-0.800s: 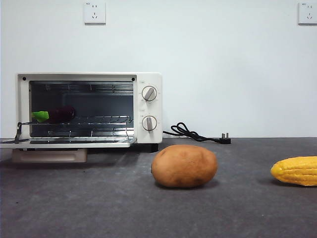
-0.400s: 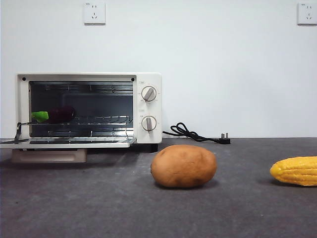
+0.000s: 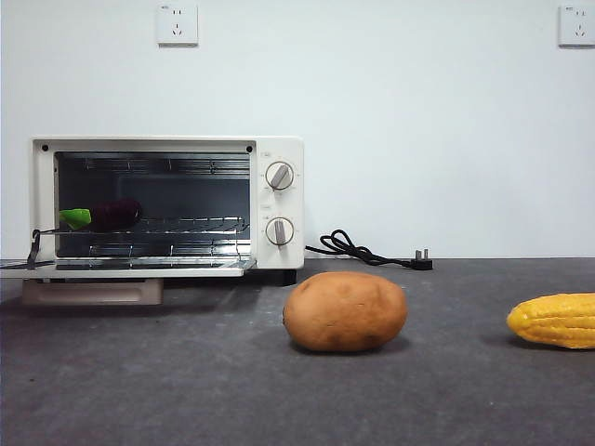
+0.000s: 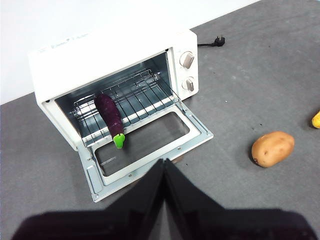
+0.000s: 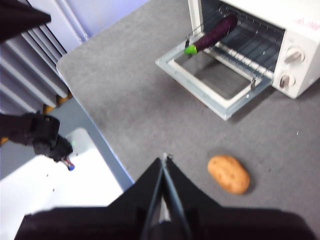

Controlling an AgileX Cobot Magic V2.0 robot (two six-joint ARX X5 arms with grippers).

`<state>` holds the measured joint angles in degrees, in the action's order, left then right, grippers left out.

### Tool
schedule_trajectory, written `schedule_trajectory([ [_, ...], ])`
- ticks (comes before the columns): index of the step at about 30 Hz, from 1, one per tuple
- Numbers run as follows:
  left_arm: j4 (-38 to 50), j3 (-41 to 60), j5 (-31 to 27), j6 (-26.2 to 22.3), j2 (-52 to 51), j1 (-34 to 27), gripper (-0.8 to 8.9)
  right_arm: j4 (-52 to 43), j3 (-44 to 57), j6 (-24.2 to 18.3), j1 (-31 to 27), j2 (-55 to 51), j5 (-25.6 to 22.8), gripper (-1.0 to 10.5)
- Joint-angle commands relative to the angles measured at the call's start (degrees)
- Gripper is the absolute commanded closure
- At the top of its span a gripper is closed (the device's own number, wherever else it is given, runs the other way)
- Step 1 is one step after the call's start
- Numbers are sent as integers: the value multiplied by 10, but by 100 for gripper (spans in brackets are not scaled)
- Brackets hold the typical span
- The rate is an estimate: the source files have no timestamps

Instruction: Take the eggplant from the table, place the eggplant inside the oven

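Change since 1 s ago: none among the objects; eggplant, potato and corn lie as before, and the front view holds no arm in any of its 3 frames.

Item 1, the eggplant (image 3: 110, 215): dark purple, green stem cap. Location: inside the oven (image 3: 167, 204), lying on the wire rack (image 3: 195, 226) at the side away from the knobs, cap end toward the door opening and reaching just past the rack's front edge. Free of both grippers.

Item 2, oven: cream-white, door (image 4: 150, 145) folded fully down and flat, 2 round knobs (image 3: 280, 176) on its panel. Stands on the table (image 3: 297, 390) against the white wall.

Item 3, potato (image 3: 345, 311): brown, on the table in front of the oven's knob side, well apart from it.

Item 4, corn cob (image 3: 555, 320): yellow, on the table beyond the potato, cut off by the frame edge.

Item 5, power cord (image 3: 358, 249): black, coiled on the table beside the oven, plug lying loose.

Item 6, left gripper (image 4: 164, 167): raised above the table in front of the open door, jaws pressed together, holding nothing.

Item 7, right gripper (image 5: 163, 165): raised high over the table's edge, well away from the oven, jaws pressed together, holding nothing.
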<state>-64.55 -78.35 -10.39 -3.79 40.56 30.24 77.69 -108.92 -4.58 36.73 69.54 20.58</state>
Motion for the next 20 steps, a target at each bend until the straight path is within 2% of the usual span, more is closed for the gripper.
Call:
schedule_trajectory([
  [1, 13, 1, -2, 7, 10, 2, 819, 12, 29, -6, 1, -12, 0, 958],
  [6, 50, 1, -1, 7, 45, 1, 820, 12, 72, -6, 1, -42, 0, 958],
  [9, 91, 1, 36, 7, 80, -7, 821, 12, 92, -6, 3, -61, 0, 958],
  [13, 139, 1, 128, 7, 144, -63, 821, 12, 110, -6, 8, -83, 0, 958],
  [17, 178, 1, 297, 10, 214, -173, 821, 12, 128, -6, 8, -109, 0, 958],
  [20, 202, 1, 396, 13, 257, -266, 821, 12, 143, -6, 8, -132, -8, 958],
])
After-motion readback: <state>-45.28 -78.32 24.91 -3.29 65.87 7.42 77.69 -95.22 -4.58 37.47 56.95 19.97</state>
